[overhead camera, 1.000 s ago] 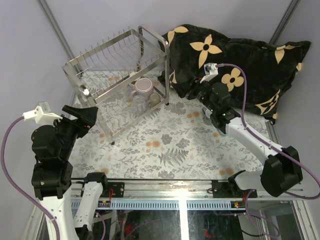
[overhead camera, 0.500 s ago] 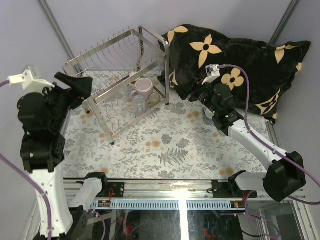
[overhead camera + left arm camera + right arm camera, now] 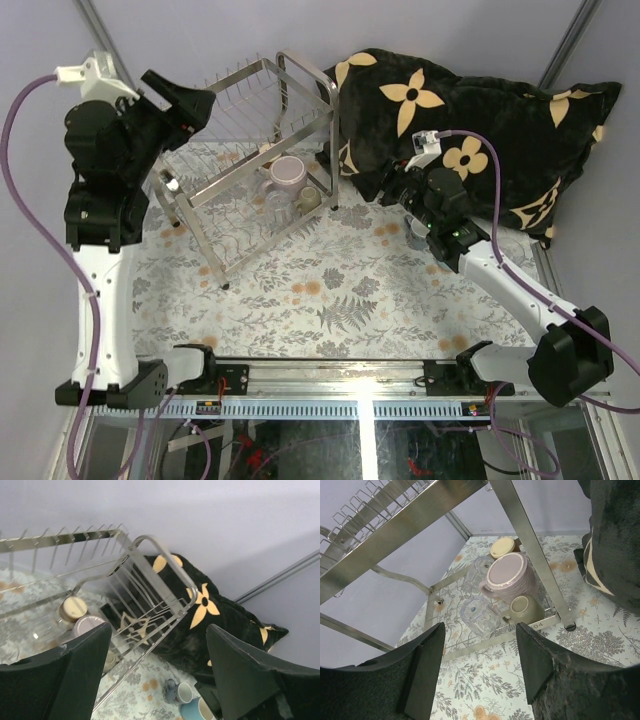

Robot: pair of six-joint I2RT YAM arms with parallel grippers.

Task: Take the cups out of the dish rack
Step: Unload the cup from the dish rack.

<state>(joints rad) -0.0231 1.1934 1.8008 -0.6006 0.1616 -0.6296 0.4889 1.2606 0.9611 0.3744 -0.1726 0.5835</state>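
Note:
The dish rack stands at the back left of the table. On its lower shelf lie a lilac-pink mug, a clear glass and a small cream cup. My left gripper hangs open and empty above the rack's back left corner. My right gripper is open and empty just right of the rack, facing the lilac-pink mug, the clear glass and the cream cup. A cream-and-brown cup lies behind them. Two blue mugs stand on the table by the right arm.
A black cushion with cream flowers fills the back right, touching the rack's right side. The rack's steel leg stands between my right gripper and the lilac-pink mug. Flowered cloth covers the table in front of the rack.
My left arm has risen and swung from the table's left side up and back over the rack's rear corner. The right arm has barely shifted.

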